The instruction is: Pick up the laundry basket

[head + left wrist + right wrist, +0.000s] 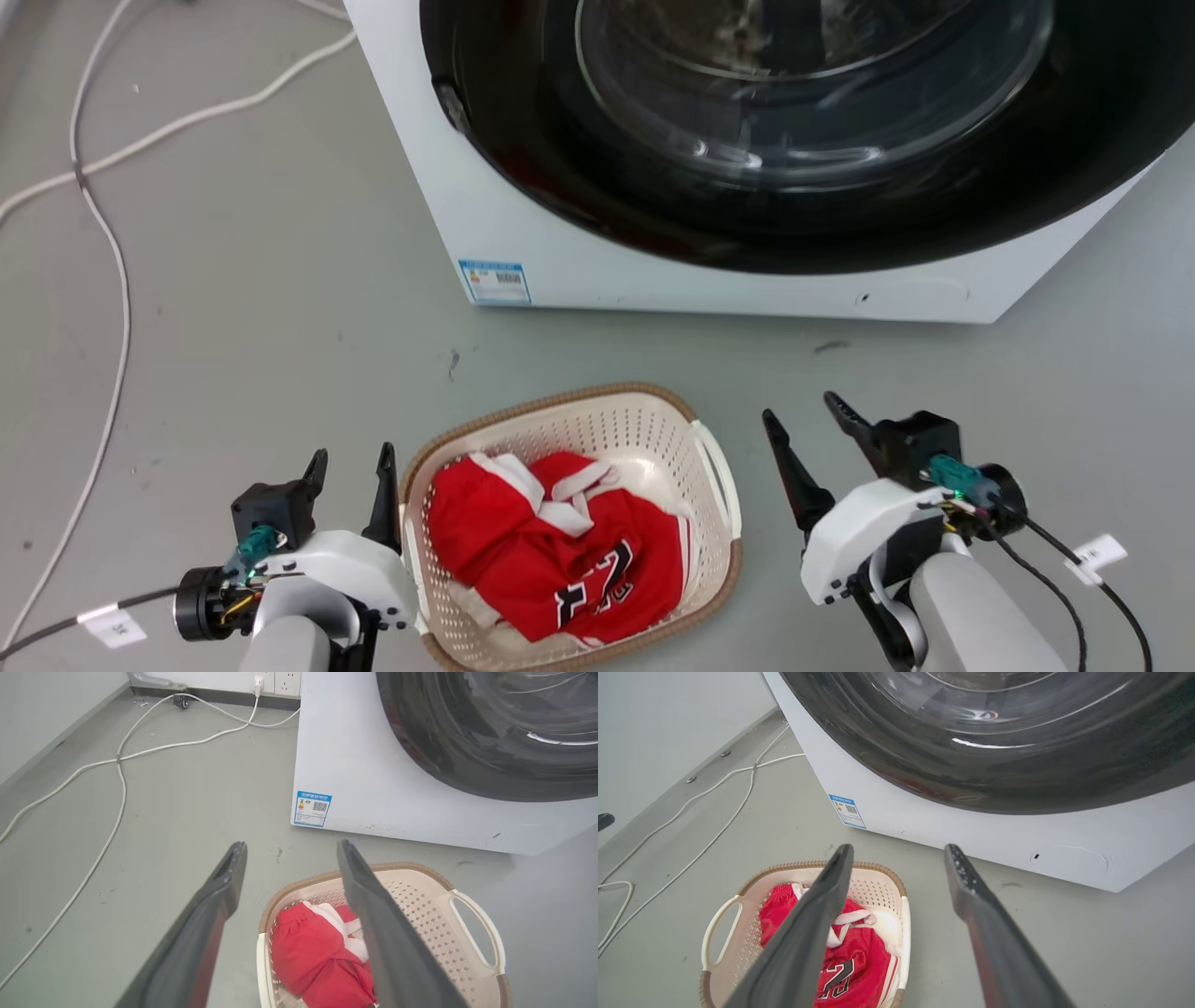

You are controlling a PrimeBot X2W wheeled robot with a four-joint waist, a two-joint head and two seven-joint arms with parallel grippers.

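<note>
Cream laundry basket point(616, 434) between left pincer point(353, 453) and right pincer point(798, 405), both spread wide, empty

Left gripper point(353, 453): two long dark fingers point(384, 499) are tapering to points.
Right gripper point(798, 406): it is wearing the same dark pointed pair (one is looking speckled with pale flecks up close).
Wrist shells point(359, 560): glossy white casings are curving over black joints.
Forearms point(980, 616): pale grey tubes are showing below them.
Cables point(1055, 551): black leads are running from teal plugs point(957, 476), each carrying a white tag point(1097, 553).
</note>
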